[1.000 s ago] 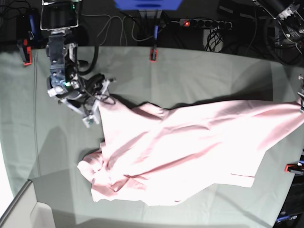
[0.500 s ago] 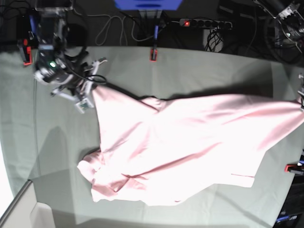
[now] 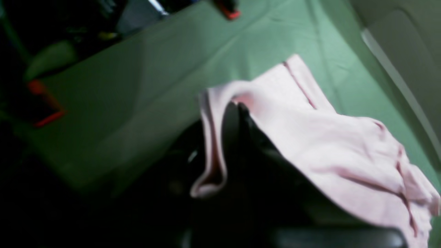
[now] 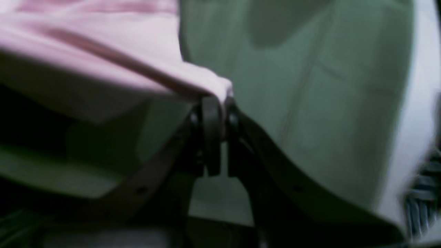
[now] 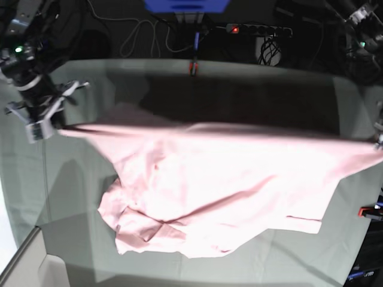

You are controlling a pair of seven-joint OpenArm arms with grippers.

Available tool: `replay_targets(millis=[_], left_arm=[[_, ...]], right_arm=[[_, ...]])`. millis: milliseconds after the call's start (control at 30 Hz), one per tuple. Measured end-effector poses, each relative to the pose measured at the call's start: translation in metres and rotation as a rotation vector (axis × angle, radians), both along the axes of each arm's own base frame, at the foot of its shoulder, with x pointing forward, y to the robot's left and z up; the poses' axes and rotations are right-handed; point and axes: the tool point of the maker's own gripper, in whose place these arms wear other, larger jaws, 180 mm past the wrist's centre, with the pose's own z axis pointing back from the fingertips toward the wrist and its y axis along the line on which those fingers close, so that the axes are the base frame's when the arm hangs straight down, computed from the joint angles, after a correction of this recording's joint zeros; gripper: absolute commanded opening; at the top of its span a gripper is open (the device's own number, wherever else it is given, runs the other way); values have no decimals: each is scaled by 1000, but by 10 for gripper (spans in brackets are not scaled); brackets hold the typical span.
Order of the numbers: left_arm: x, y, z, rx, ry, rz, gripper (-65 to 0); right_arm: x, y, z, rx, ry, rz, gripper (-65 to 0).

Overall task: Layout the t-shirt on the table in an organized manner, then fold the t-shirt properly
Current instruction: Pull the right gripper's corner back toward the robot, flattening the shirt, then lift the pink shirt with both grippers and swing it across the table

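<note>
The pale pink t-shirt (image 5: 227, 179) hangs stretched between my two grippers, its upper edge pulled into a taut line above the table (image 5: 72, 197). Its lower part lies crumpled on the cloth. In the base view my right gripper (image 5: 52, 124) is at the far left, shut on one corner of the shirt. The right wrist view shows that gripper (image 4: 218, 103) pinching the pink corner (image 4: 206, 86) above the green cloth (image 4: 310, 103). My left gripper (image 3: 237, 113) is shut on a hemmed edge of the shirt (image 3: 344, 155); in the base view it is almost hidden at the right edge.
Red clamps (image 5: 192, 66) (image 5: 370, 211) grip the cloth at the back and right edges. A white bin (image 5: 30, 263) sits at the front left corner. Cables and a power strip (image 5: 258, 28) lie behind the table. The lifted shirt casts a dark shadow across the back half.
My right gripper shut on the shirt's corner, then rose and moved left, pulling the upper edge straight. The left gripper kept its hold at the right edge.
</note>
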Motion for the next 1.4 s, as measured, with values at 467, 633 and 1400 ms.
replay_targets(millis=[467, 633, 1400], left_arm=[[190, -100, 42, 43, -49, -343, -648], [272, -132, 94, 77, -39, -429, -648], [285, -153, 228, 273, -316, -470, -648]], right_arm=[[184, -34, 122, -148, -210, 21, -650], [263, -65, 182, -140, -207, -12, -650], [230, -85, 332, -318, -489, -150, -650]])
